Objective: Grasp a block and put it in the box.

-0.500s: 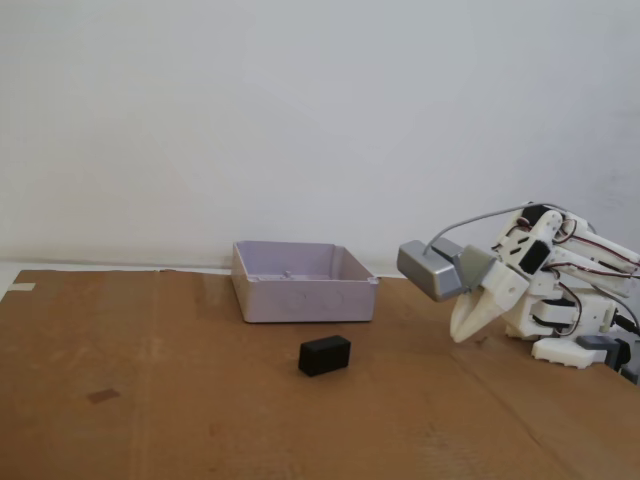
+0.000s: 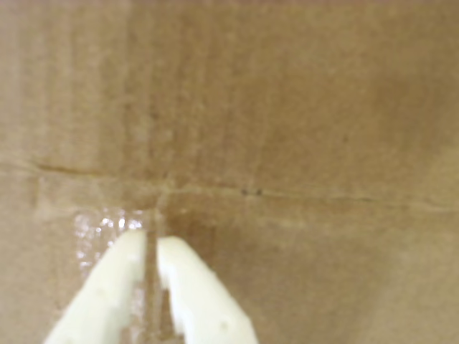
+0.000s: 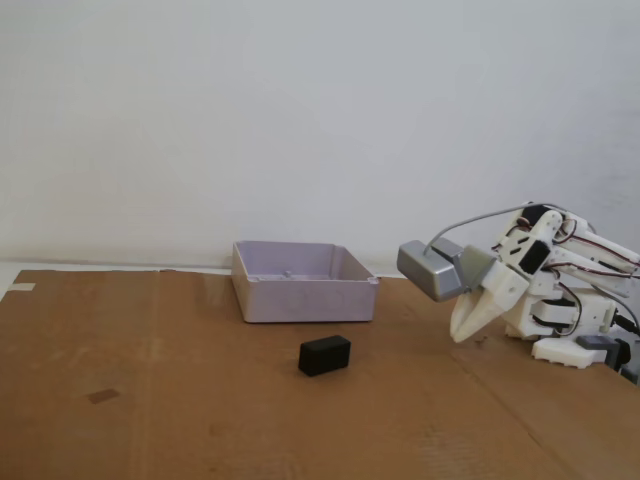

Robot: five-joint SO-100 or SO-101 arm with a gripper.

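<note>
A small matte black block (image 3: 325,355) lies on the brown cardboard, just in front of the box (image 3: 303,281), a shallow pale lavender-grey tray with nothing visible inside. My white gripper (image 3: 462,335) hangs folded near the arm's base at the right, well to the right of the block, tips pointing down just above the cardboard. In the wrist view the gripper (image 2: 151,240) is shut, its two white fingers almost touching with nothing between them. Block and box are out of the wrist view, which shows only cardboard.
The cardboard sheet (image 3: 150,400) covers the table, with a crease and a patch of clear tape (image 2: 97,229) under the gripper. A grey camera housing (image 3: 432,270) sits on the wrist. The arm's base (image 3: 580,345) stands at the right edge. A white wall is behind.
</note>
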